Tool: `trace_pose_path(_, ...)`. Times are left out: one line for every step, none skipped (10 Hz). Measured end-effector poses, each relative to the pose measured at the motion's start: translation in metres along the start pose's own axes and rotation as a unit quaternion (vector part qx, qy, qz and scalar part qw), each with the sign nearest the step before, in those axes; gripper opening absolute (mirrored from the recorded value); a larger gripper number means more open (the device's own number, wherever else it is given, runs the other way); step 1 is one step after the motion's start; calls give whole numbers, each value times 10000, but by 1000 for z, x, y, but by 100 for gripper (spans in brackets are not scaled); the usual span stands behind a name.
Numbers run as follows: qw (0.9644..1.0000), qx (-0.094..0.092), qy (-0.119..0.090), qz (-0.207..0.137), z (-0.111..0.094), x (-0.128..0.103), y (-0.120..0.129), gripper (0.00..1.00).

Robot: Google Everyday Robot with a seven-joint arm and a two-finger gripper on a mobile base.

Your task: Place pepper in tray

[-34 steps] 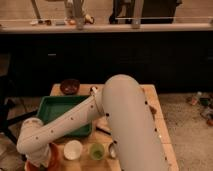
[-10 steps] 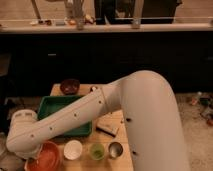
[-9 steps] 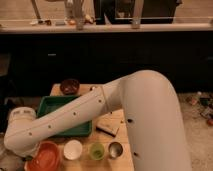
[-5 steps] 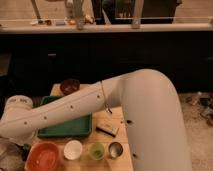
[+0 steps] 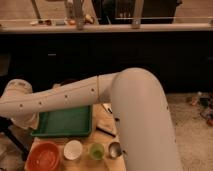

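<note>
The green tray (image 5: 62, 122) lies on the wooden table, and the part of it that shows holds nothing. My white arm (image 5: 75, 97) reaches from the right across the tray's back edge to the far left. Its wrist end (image 5: 17, 95) is past the tray's left side. The gripper itself shows under the wrist end, just left of the tray. No slim green pepper shows anywhere; it is hidden or out of view.
In front of the tray stand an orange bowl (image 5: 44, 156), a white bowl (image 5: 73, 149), a green cup (image 5: 96, 150) and a metal cup (image 5: 115, 149). A dark flat item (image 5: 106, 131) lies right of the tray. A dark counter runs along the back.
My arm has swung up and to the left, off the table's front left corner. The orange bowl and the front of the tray now show.
</note>
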State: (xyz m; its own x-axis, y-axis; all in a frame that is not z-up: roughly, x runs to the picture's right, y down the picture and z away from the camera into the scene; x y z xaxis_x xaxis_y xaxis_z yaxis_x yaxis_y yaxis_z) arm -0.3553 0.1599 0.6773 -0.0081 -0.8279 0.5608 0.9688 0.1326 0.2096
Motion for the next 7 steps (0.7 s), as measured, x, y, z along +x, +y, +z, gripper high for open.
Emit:
trace_pose_path(9999, -98, 8, 34, 2, 8, 3, 0)
trace_pose_path(9998, -191, -30, 58, 6, 13, 7, 0)
trace_pose_path(9997, -215, -42, 65, 7, 14, 8, 0)
trace_pose_path(9997, -213, -48, 73, 7, 14, 9, 0)
trace_pose_path(9997, -212, -47, 75, 7, 14, 9, 0)
trace_pose_path(9997, -212, -47, 75, 7, 14, 9, 0)
trace_pose_path(9997, -211, -48, 73, 7, 14, 9, 0)
